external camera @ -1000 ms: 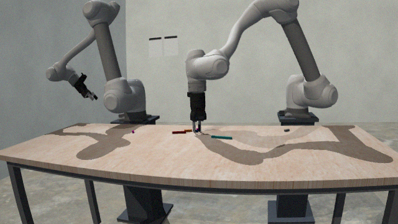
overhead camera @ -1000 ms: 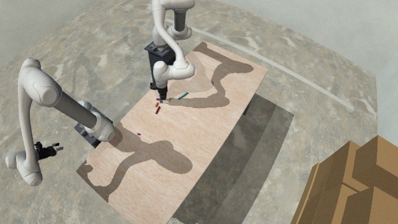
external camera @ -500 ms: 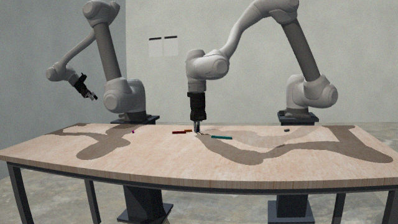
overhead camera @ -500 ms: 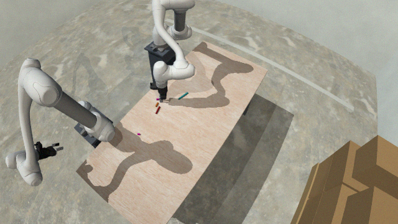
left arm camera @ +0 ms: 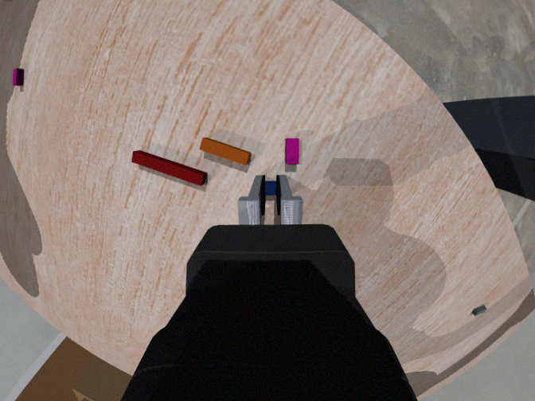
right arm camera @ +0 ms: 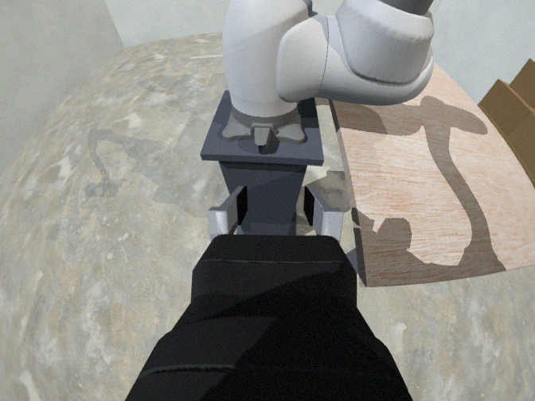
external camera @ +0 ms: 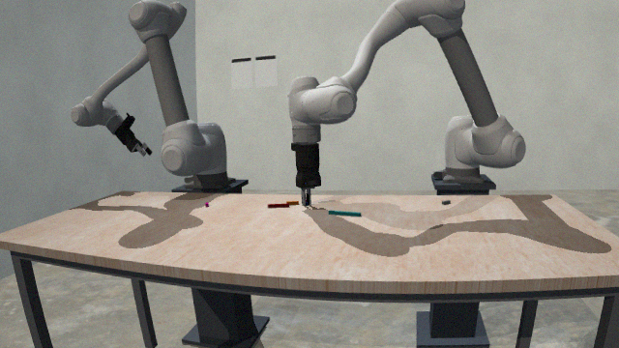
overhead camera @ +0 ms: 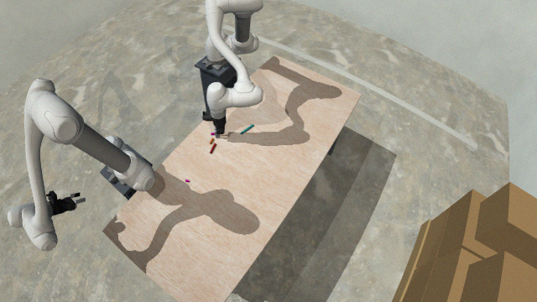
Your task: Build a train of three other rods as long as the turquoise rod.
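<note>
One turquoise rod point(overhead camera: 247, 129) point(external camera: 344, 213), two magenta rods point(overhead camera: 187, 180) point(external camera: 207, 204) point(left arm camera: 291, 150); left gripper point(overhead camera: 217, 135) point(external camera: 306, 203) point(left arm camera: 270, 189) pinching blue rod point(left arm camera: 270, 187), right gripper point(overhead camera: 80, 197) point(external camera: 145, 151) point(right arm camera: 275, 204) spread.

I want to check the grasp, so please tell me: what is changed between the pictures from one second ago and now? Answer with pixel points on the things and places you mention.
The left gripper point(overhead camera: 217, 135) point(external camera: 306, 203) point(left arm camera: 271, 187) has closed its fingers inward, onto the blue rod point(left arm camera: 270, 188). The right gripper point(overhead camera: 80, 197) point(external camera: 146, 151) point(right arm camera: 275, 198), red rod point(overhead camera: 213, 148) point(external camera: 279, 206) point(left arm camera: 169, 168), orange rod point(overhead camera: 211, 141) point(external camera: 292, 203) point(left arm camera: 224, 150) and turquoise rod point(overhead camera: 247, 129) point(external camera: 344, 213) show no visible change.
</note>
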{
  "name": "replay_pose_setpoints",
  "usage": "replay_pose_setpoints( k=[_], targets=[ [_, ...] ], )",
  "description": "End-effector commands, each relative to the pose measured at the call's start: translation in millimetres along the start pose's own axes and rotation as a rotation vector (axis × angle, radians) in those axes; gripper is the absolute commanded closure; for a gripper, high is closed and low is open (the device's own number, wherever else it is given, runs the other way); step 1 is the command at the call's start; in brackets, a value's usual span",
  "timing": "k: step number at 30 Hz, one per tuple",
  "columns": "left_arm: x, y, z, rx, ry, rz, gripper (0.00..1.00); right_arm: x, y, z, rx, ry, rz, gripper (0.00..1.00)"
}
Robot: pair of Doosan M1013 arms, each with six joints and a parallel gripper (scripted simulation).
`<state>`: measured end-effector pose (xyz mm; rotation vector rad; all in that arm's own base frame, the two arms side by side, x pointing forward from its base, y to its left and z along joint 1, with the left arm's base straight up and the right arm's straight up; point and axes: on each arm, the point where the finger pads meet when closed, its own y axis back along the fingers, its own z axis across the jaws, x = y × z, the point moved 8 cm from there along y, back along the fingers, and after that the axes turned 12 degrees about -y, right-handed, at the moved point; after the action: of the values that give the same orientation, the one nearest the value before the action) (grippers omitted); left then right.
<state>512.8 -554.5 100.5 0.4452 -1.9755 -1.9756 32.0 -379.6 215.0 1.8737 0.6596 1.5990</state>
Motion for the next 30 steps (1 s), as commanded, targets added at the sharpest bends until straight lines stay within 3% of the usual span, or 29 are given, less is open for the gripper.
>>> replay_pose_setpoints(
  k=[1, 19, 23, 30],
  targets=[
    [0, 1, 0, 0.002, 0.000, -0.001, 0.76, 0, 0, 0, 0.000, 0.000, -0.001, 0.00],
    [0, 4, 0, 0.002, 0.000, -0.001, 0.76, 0, 0, 0, 0.000, 0.000, -0.001, 0.00],
    [0, 20, 0, 0.002, 0.000, -0.001, 0.76, 0, 0, 0, 0.000, 0.000, -0.001, 0.00],
    [0, 71, 0, 0.002, 0.000, -0.001, 0.76, 0, 0, 0, 0.000, 0.000, -0.001, 0.00]
  ],
)
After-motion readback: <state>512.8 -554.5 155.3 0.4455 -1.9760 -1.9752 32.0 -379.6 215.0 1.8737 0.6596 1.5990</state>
